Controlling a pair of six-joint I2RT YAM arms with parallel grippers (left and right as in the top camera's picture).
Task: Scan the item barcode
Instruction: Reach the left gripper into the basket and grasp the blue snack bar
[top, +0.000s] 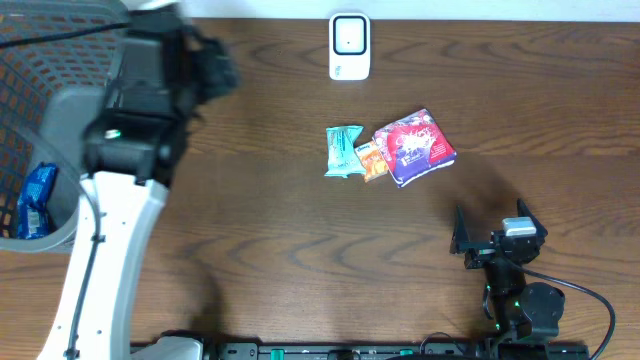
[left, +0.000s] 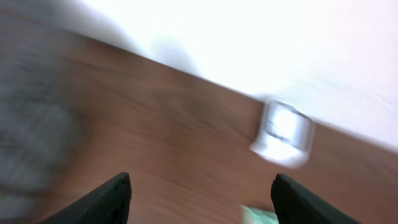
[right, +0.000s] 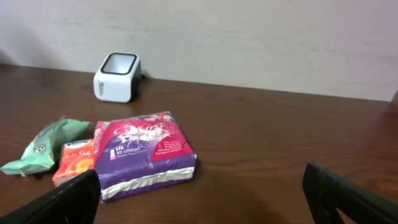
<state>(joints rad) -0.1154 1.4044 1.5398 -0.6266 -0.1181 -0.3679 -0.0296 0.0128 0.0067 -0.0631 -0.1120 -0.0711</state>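
Purple and pink, the tissue pack (right: 146, 152) lay flat just ahead of your right gripper (right: 200, 180) and a little to its left. An orange packet (right: 76, 160) touched the pack's left side, and a teal packet (right: 46, 146) lay beyond that. Your right gripper stood wide open and empty, well above the table (right: 280, 137). Your left gripper (left: 200, 186) was also open with nothing between its fingers. It was up beside the basket (top: 40, 90), well apart from the three packets. Its own view was blurred, with the scanner (right: 117, 77) ahead of it and to its right.

The pack's long axis ran across the right gripper's line of approach, slightly skewed, with the printed face up. No barcode showed on that face, so I judged it to be underneath or on an edge. To do the pick well, you needed to close across the pack's short width, clear of the orange packet. Then you needed to turn the coded face toward the scanner's window, which pointed upward, far ahead and left of that gripper.
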